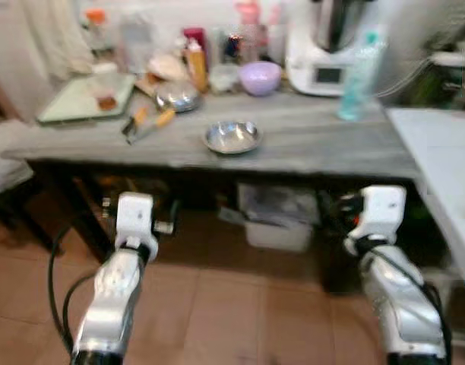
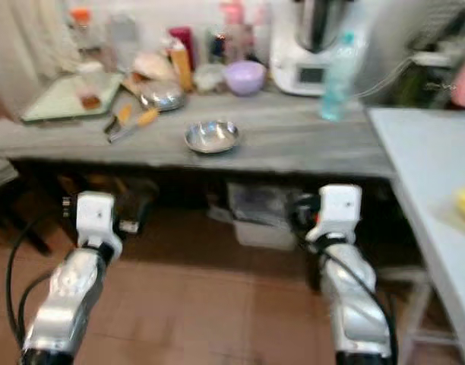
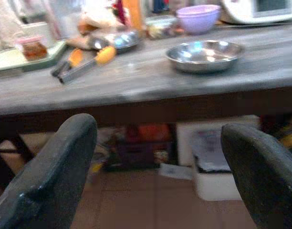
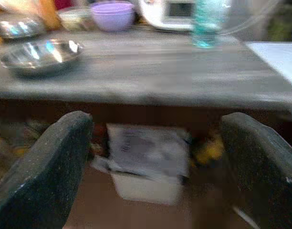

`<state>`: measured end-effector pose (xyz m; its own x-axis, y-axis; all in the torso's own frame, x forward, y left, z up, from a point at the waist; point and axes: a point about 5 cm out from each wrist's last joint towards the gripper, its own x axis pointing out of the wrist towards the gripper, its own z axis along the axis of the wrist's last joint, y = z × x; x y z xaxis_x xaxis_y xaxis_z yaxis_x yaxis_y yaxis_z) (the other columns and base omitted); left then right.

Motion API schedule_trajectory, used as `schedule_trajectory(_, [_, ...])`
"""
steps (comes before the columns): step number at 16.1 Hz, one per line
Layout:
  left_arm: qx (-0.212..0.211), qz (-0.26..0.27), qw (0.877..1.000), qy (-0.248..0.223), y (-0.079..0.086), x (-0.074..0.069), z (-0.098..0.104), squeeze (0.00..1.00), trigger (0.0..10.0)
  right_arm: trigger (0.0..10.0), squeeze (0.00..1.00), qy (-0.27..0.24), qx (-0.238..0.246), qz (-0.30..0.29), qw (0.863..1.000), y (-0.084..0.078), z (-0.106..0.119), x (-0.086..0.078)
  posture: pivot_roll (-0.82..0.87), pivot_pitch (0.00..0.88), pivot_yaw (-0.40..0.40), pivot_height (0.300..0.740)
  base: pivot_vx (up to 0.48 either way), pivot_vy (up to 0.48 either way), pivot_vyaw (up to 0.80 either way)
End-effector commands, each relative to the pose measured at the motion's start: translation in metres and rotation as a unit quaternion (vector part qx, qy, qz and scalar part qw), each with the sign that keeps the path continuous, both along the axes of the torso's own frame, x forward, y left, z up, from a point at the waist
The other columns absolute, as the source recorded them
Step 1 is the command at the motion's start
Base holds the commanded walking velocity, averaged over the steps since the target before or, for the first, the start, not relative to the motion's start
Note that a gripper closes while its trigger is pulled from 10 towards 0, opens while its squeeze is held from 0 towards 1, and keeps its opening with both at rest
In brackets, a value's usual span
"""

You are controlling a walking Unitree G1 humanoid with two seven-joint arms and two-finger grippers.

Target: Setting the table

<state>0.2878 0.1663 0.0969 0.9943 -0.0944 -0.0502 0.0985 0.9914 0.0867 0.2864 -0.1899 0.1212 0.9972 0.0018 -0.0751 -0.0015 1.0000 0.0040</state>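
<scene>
A shiny steel bowl (image 1: 232, 137) sits near the front edge of the grey wooden counter (image 1: 316, 141). Behind it stand a purple bowl (image 1: 260, 77), a second steel dish (image 1: 176, 96) and orange-handled utensils (image 1: 149, 122). Both arms are held in front of the counter, a little above the height of its top. My left gripper (image 3: 158, 126) is open with nothing between its fingers, and the steel bowl (image 3: 204, 55) lies ahead of it on the countertop. My right gripper (image 4: 156, 118) is also open and empty, facing the counter with the steel bowl (image 4: 40, 53) off to one side.
A green tray (image 1: 88, 99) with a jar lies at the counter's left. A white appliance (image 1: 324, 68) and a teal bottle (image 1: 359, 76) stand at its right. A white table (image 1: 445, 167) juts in at the right. Boxes (image 1: 278, 217) sit under the counter above the tiled floor.
</scene>
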Motion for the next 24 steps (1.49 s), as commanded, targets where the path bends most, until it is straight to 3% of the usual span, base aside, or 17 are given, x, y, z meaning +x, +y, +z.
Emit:
schedule_trajectory(1, [0.013, -0.008, 1.000, 0.008, 0.001, -0.002, -0.003, 0.00, 10.0, 10.0, 0.00, -0.007, 0.005, 0.011, 1.000, 0.007, 0.003, 0.002, -0.04, 0.000, 0.051, 0.740, -0.390, 0.000, 0.00])
schedule_trajectory(4, [0.012, -0.021, 1.000, 0.014, -0.006, -0.007, -0.008, 0.00, 10.0, 10.0, 0.00, -0.008, 0.005, 0.014, 1.000, 0.008, 0.003, 0.003, -0.05, 0.000, 0.049, 0.740, -0.390, 0.000, 0.00])
schedule_trajectory(7, [0.002, -0.058, 0.998, -0.009, -0.010, -0.006, -0.003, 0.00, 10.0, 10.0, 0.00, -0.008, 0.007, 0.021, 1.000, 0.010, 0.003, 0.003, -0.05, 0.000, 0.045, 0.740, 0.000, 0.000, 0.00])
schedule_trajectory(13, [-0.003, -0.075, 0.997, -0.016, -0.015, -0.006, -0.002, 0.00, 10.0, 10.0, 0.00, -0.007, 0.003, 0.027, 1.000, 0.012, 0.002, 0.004, -0.05, 0.000, 0.043, 0.740, 0.000, 0.000, 0.00])
schedule_trajectory(19, [-0.003, -0.086, 0.996, -0.013, -0.017, -0.005, -0.005, 0.00, 10.0, 10.0, 0.00, -0.017, -0.009, 0.021, 1.000, 0.009, 0.006, 0.002, -0.07, 0.000, 0.052, 0.740, 0.000, -0.369, 0.00])
schedule_trajectory(24, [-0.002, -0.095, 0.995, -0.009, -0.018, -0.006, -0.007, 0.00, 10.0, 10.0, 0.00, -0.032, -0.024, 0.036, 0.999, 0.018, 0.014, 0.004, -0.08, 0.000, 0.056, 0.740, 0.000, -0.480, 0.00])
